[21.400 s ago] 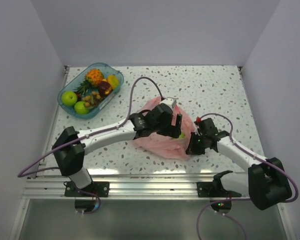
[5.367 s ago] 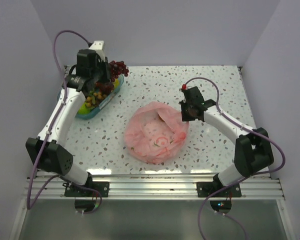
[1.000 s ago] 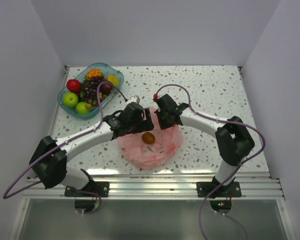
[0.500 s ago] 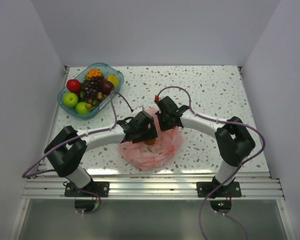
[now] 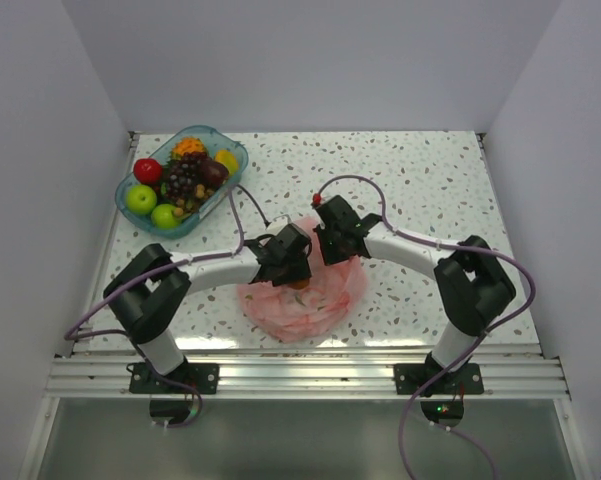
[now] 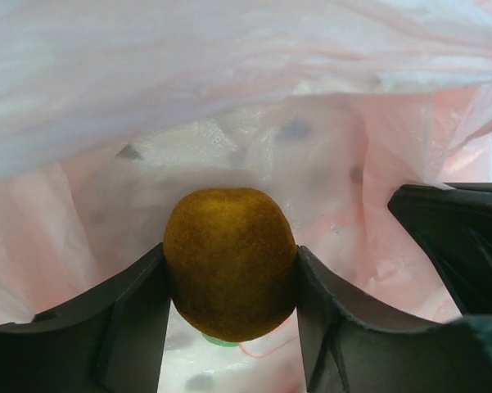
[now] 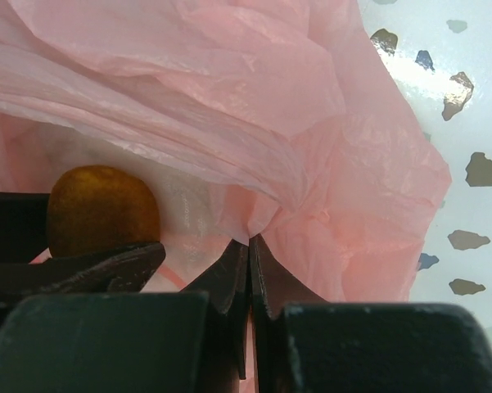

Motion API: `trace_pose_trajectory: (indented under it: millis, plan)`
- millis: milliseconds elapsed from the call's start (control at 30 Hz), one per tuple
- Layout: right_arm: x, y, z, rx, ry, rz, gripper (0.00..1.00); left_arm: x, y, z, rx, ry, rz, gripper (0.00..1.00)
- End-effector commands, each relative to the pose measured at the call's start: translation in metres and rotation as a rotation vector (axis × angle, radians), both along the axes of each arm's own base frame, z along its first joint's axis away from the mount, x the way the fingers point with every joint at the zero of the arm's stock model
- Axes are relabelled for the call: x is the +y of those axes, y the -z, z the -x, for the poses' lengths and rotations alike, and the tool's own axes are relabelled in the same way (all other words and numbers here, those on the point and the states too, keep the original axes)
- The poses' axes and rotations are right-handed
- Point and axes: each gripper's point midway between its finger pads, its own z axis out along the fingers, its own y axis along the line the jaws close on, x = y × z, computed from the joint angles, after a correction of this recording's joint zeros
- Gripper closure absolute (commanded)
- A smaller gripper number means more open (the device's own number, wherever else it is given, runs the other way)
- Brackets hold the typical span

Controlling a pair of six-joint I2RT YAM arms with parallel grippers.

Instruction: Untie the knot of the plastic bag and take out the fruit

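Inside the pink plastic bag (image 7: pixel 311 147) lying mid-desk (image 5: pixel 420 180), the left gripper (image 6: pixel 229 274) clasped a brown fruit (image 6: pixel 227 233), while the clenched right gripper (image 7: pixel 248 246) pinched the bag's plastic.

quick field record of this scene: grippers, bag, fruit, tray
left gripper: closed around brown fruit inside the bag
right gripper: shut, pinching the bag's edge
plastic bag: pink, open, mid-table
blue tray: far left, holding mixed fruit
stage: brown fruit gripped, not yet lifted out
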Motion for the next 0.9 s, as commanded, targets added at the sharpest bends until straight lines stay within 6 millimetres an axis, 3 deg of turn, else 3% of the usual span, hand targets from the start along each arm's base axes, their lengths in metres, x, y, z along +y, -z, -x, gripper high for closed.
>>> trace_pose_trajectory:
  millis: [0,100,200,333,467,567,600,667,700,767,800,867]
  plan:
    - [0.001,-0.021,-0.006,-0.060,0.013,-0.041,1.00,0.003,-0.017,-0.010,-0.060,-0.012,-0.011,0.54]
    - [-0.001,-0.020,-0.006,-0.059,0.017,-0.035,1.00,0.006,-0.042,-0.015,-0.111,0.002,-0.016,0.61]
    - [-0.005,-0.018,-0.006,-0.057,0.023,-0.021,1.00,0.008,-0.083,-0.025,-0.193,0.025,-0.031,0.68]
    - [-0.013,-0.019,-0.009,-0.063,0.042,-0.005,1.00,0.015,-0.157,-0.043,-0.340,0.022,-0.016,0.69]
    - [-0.022,-0.023,-0.012,-0.065,0.069,-0.005,1.00,0.054,-0.199,-0.067,-0.398,-0.015,-0.038,0.69]
    - [-0.030,-0.029,-0.016,-0.072,0.092,-0.005,1.00,0.109,-0.218,-0.093,-0.456,-0.114,-0.111,0.67]
    - [-0.033,-0.032,-0.017,-0.078,0.097,-0.006,1.00,0.139,-0.220,-0.105,-0.453,-0.179,-0.131,0.67]
    - [-0.037,-0.036,-0.017,-0.082,0.104,-0.007,1.00,0.175,-0.222,-0.117,-0.457,-0.239,-0.151,0.66]
    - [-0.039,-0.039,-0.017,-0.085,0.109,-0.010,1.00,0.210,-0.220,-0.125,-0.444,-0.315,-0.158,0.66]
    - [-0.042,-0.041,-0.016,-0.087,0.113,-0.014,1.00,0.241,-0.210,-0.134,-0.436,-0.377,-0.161,0.66]
    - [-0.043,-0.044,-0.016,-0.091,0.116,-0.021,1.00,0.269,-0.204,-0.139,-0.420,-0.437,-0.157,0.66]
    - [-0.045,-0.044,-0.015,-0.088,0.122,-0.026,1.00,0.293,-0.186,-0.146,-0.390,-0.489,-0.152,0.62]
